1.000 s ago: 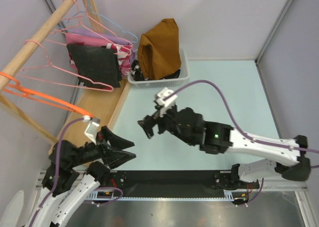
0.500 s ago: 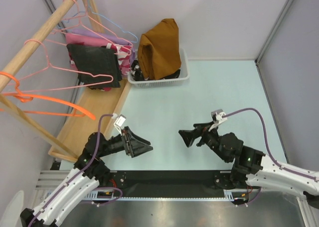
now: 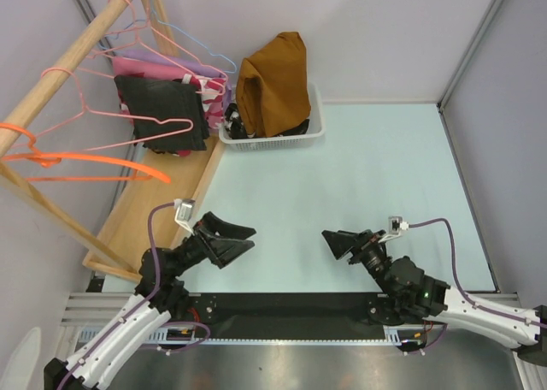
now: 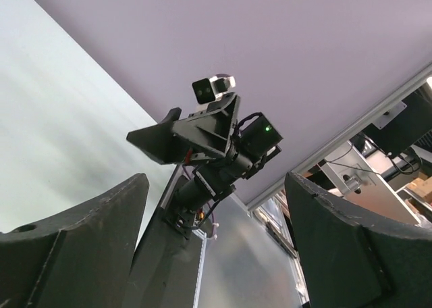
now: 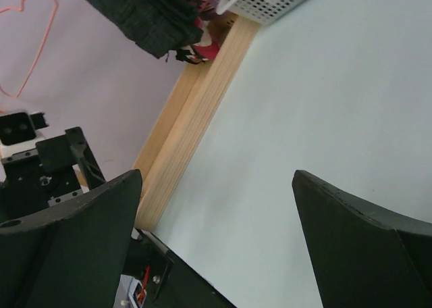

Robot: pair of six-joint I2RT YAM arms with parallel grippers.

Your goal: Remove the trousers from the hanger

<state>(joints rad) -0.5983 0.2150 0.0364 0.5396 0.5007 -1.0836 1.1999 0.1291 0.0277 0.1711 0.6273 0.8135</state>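
Note:
The rust-brown trousers (image 3: 273, 80) lie heaped in a white basket (image 3: 291, 135) at the back. A bit of black-and-white printed cloth (image 3: 232, 116) shows at the basket's left end, mostly hidden. An orange hanger (image 3: 94, 162) hangs bare on the wooden rail (image 3: 73, 61). My left gripper (image 3: 235, 239) is open and empty, raised near its base; its wrist view (image 4: 214, 181) looks across at the right arm. My right gripper (image 3: 338, 243) is open and empty near its base, over bare table in its own view (image 5: 216, 178).
A dark cloth (image 3: 162, 112) and pink cloth (image 3: 167, 67) hang on pink hangers at the rail's far end; the dark cloth also shows in the right wrist view (image 5: 145, 14). A wooden base board (image 3: 162, 193) runs along the left. Walls close in behind and to the right.
The right arm has drawn back toward its base. The left gripper has left the orange hanger, which has swung level. The right gripper has moved from mid-table to the near right.

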